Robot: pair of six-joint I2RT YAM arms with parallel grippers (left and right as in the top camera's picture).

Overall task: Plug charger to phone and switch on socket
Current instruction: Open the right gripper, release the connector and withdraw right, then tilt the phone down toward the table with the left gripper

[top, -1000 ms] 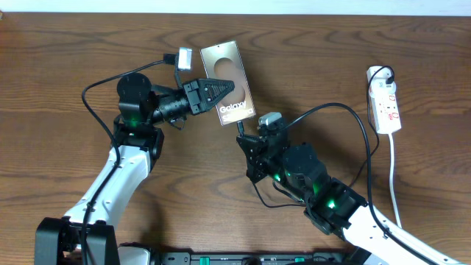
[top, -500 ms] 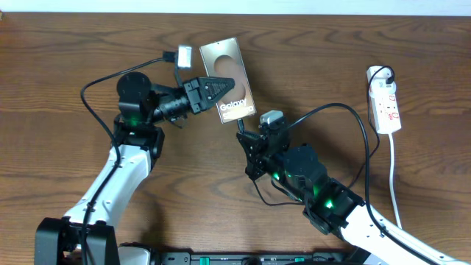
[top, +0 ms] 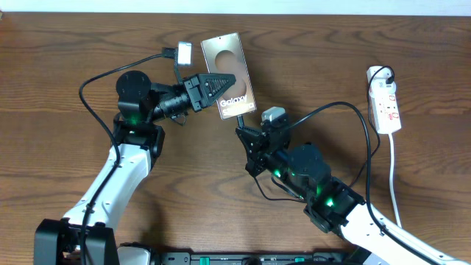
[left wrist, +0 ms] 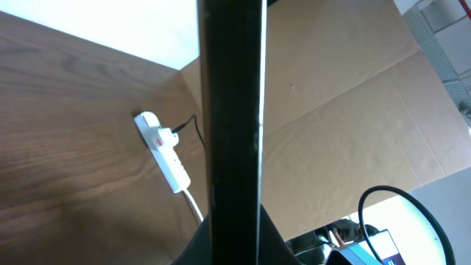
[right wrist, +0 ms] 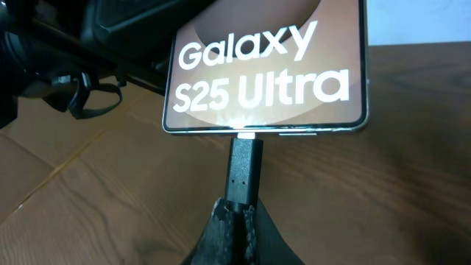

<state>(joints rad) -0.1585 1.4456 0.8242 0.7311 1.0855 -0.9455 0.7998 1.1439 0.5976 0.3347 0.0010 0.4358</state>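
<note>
Quick count of what's in front of me: one phone (top: 219,50), one charger cable (top: 346,107), one socket strip (top: 384,99), all over one wooden table (top: 59,59).

My left gripper (top: 224,81) is clamped on the phone, fingers across its face, holding it up off the table. In the left wrist view I only see it edge-on, as a dark bar straight ahead of the fingers.

My right gripper (right wrist: 234,217) is pressed together on the cable's one connector (right wrist: 244,165), right at my fingertips. Just past them, the connector's tip touches the middle of the phone's bottom edge. I honestly can't tell if it's seated in the port or only butted against it.

The socket strip lies well away from both grippers, out past my right arm. The single white plug (top: 383,73) sits in its far end. There are red switch marks on it, too small for me to count.
</note>
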